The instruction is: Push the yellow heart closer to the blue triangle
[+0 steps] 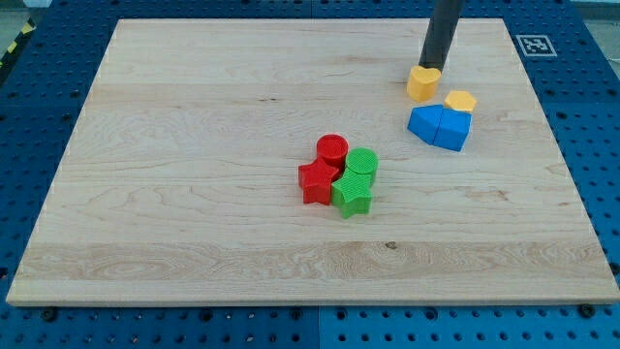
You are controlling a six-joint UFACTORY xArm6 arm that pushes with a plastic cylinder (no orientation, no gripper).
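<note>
1. Your tip is a bare rod with nothing to spread or pinch; it is pressing against the top edge of the yellow heart.
2. The heart is sitting near the board's top right, with the blue triangle lying just below it, slightly apart.
3. A yellow hexagon and blue cube are crowding the right; the wooden board is lying open leftward.

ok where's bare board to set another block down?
Free: everything to the view's left of the red star, and the strip along the view's bottom. Crowded: the view's top right, where my tip touches the yellow heart beside the blue triangle.
</note>
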